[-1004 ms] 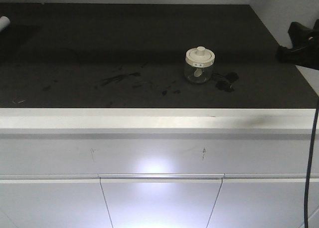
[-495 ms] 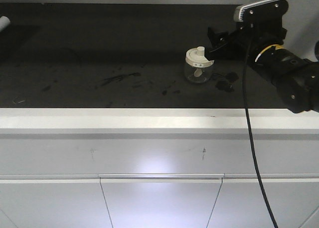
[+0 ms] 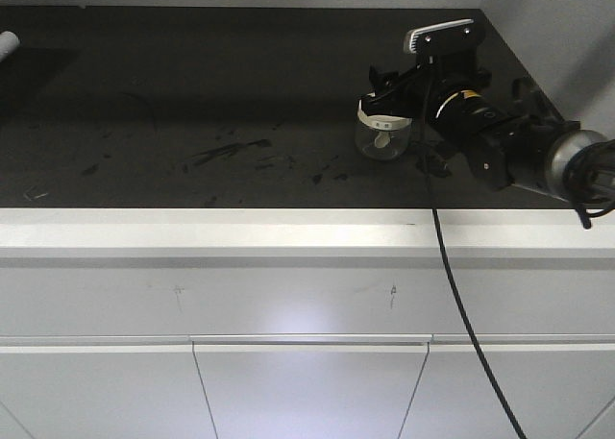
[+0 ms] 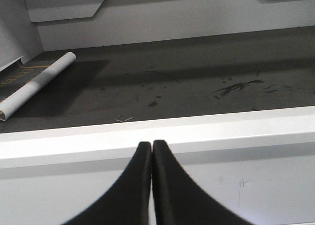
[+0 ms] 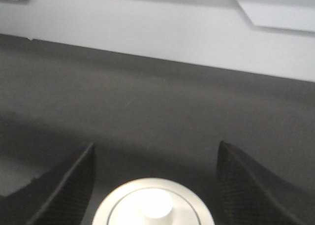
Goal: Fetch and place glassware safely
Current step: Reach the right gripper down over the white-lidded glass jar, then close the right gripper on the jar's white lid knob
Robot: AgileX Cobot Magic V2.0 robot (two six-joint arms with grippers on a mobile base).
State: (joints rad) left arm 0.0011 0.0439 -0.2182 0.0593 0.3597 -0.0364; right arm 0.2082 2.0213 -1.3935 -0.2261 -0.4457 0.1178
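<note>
Straddling jar [image 3: 382, 136] w/ right gripper [image 5: 155, 156] spread wide; prob. best go below lid [image 5: 147, 208], center, squeeze gently. Left gripper [image 4: 151, 147] clenched.

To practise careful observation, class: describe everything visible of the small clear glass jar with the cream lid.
The small squat clear glass jar stands upright on the dark matte countertop, towards its right end. A round cream-white lid with a central knob and a small rim label closes it; something whitish lies inside. The open right gripper straddles the lid, with gaps either side, so only the countertop appears to touch it.
</note>
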